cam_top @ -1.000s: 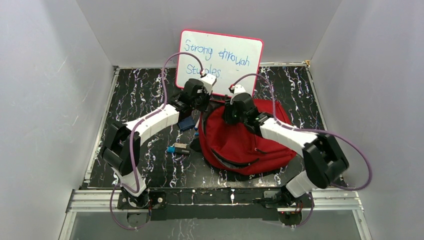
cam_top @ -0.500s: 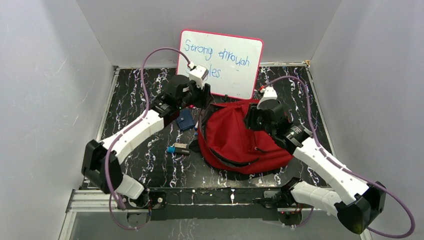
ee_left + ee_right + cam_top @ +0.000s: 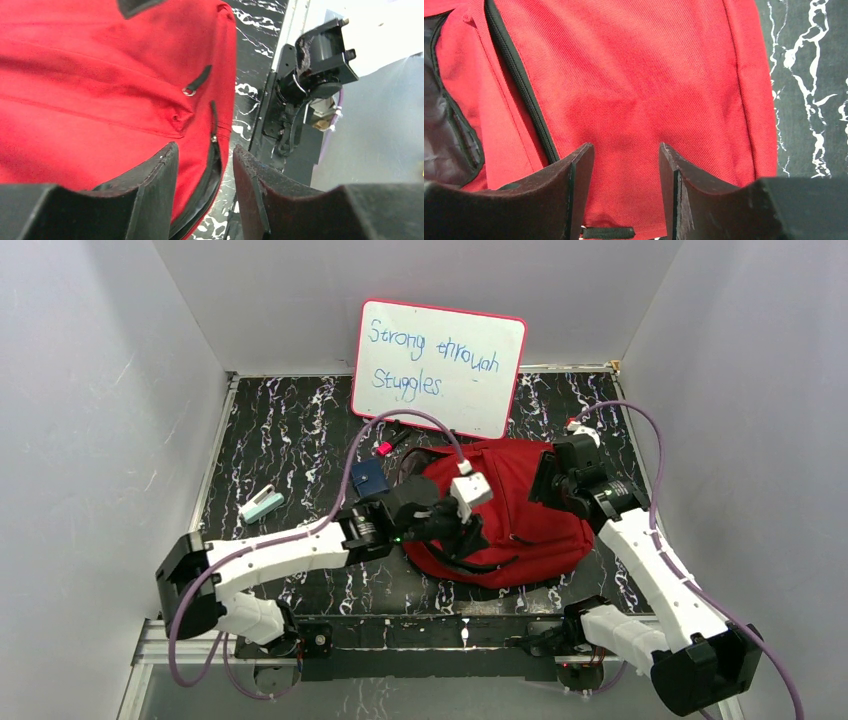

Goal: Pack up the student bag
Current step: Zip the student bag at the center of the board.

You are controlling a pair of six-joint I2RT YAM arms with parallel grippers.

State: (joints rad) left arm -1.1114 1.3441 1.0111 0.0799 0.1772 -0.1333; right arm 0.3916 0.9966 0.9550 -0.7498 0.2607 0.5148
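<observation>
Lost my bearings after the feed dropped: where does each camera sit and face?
Top: above and behind the arms, facing down at table, whiteboard, red bag; left arm and right arm show.
Left wrist: on the left arm, facing the bag's zipper and right arm's base; open left gripper shows.
Right wrist: on the right arm, facing down onto bag fabric and grey lining; open right gripper shows.
Shared: the bag, in all three.

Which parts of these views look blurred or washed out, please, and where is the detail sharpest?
Top external view: even light, and the whiteboard reads clearly without glare. Left wrist view: the left hand blurs towards its near end, and the upper right corner washes out to white. Right wrist view: sharpest, with the weave of the student bag crisp above the right hand.
</observation>
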